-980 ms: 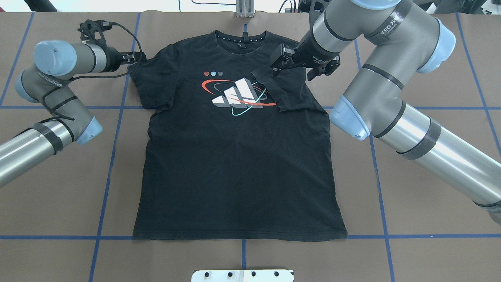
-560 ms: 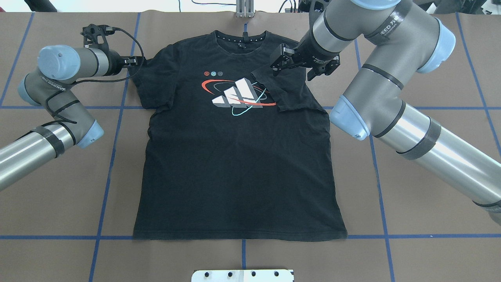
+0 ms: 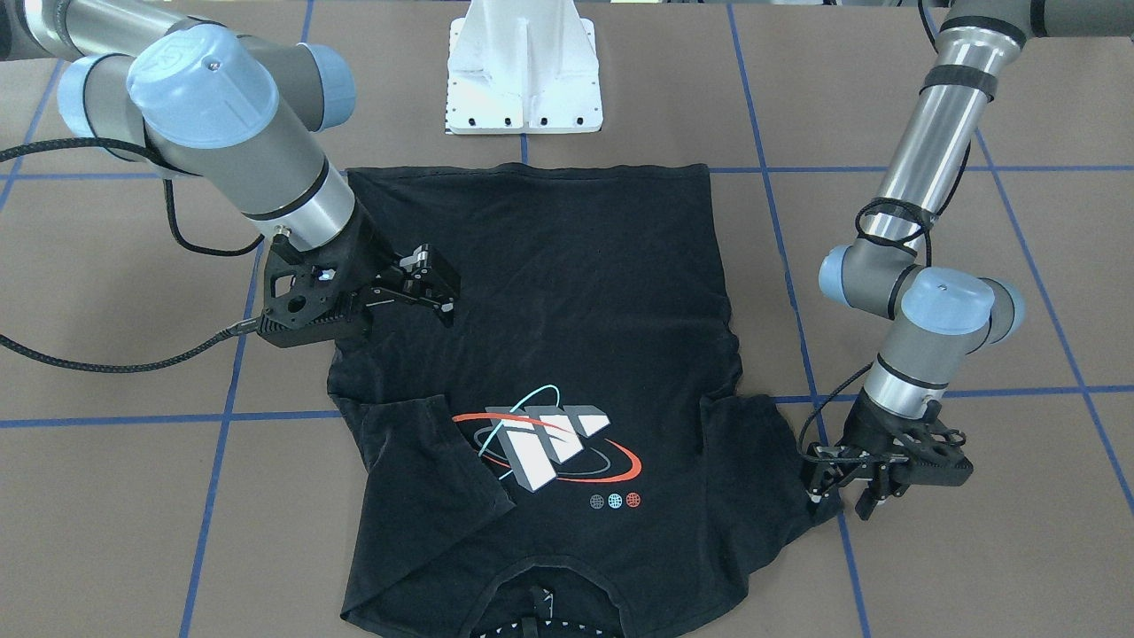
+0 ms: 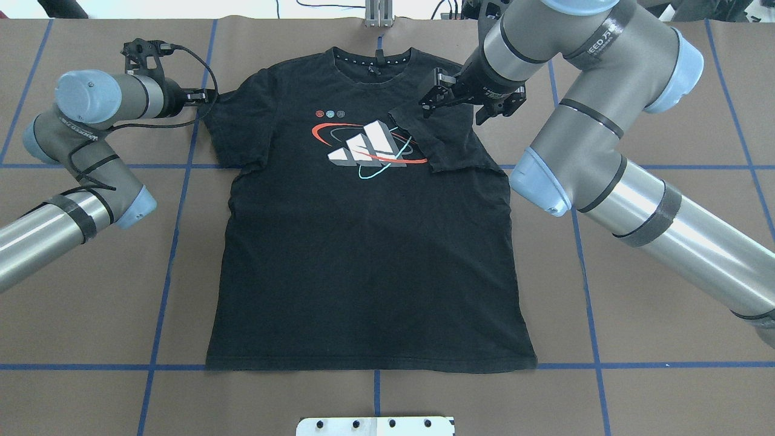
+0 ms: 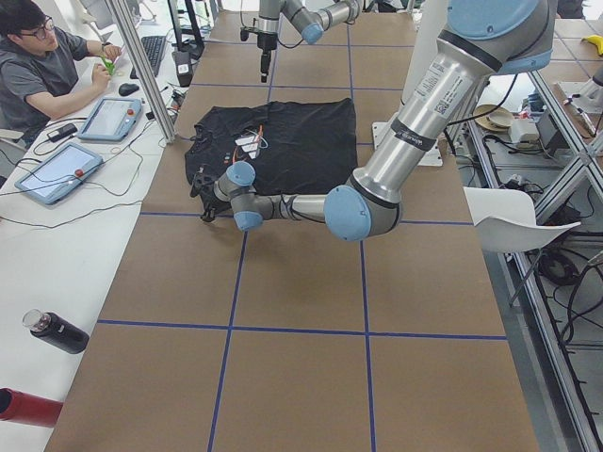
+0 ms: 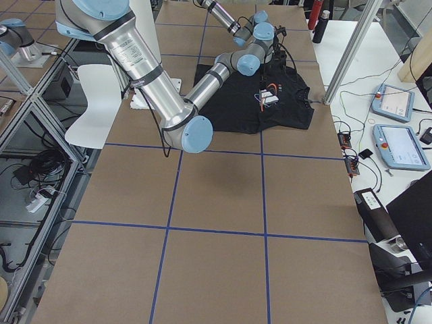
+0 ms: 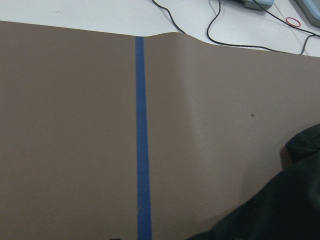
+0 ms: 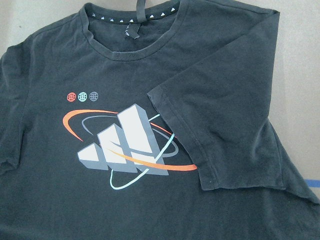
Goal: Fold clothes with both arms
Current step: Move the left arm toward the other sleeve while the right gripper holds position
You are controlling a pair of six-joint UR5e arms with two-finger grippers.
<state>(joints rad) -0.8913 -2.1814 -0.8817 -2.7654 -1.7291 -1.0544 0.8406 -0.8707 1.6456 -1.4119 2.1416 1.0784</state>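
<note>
The black T-shirt (image 4: 363, 260) lies flat on the brown table, print up, collar at the far edge. One sleeve (image 4: 448, 139) is folded in over the chest and covers the edge of the logo (image 4: 369, 148); it lies flat in the right wrist view (image 8: 225, 135). My right gripper (image 4: 431, 100) hovers open well above that sleeve's hem and holds nothing. My left gripper (image 4: 207, 95) is low at the outer edge of the other sleeve (image 4: 233, 130), with its fingers (image 3: 819, 474) apart beside the hem. The left wrist view shows only a corner of fabric (image 7: 280, 210).
The white pedestal base (image 3: 524, 80) stands just in front of the shirt's bottom hem. Blue tape lines (image 4: 175, 242) cross the brown table. A metal post (image 4: 378, 15) stands at the far edge by the collar. An operator (image 5: 47, 66) sits with tablets beyond that edge.
My left gripper nudged toward the sleeve's edge, then drew back slightly to the left and a little lower. My right arm and the folded sleeve have stayed still.
</note>
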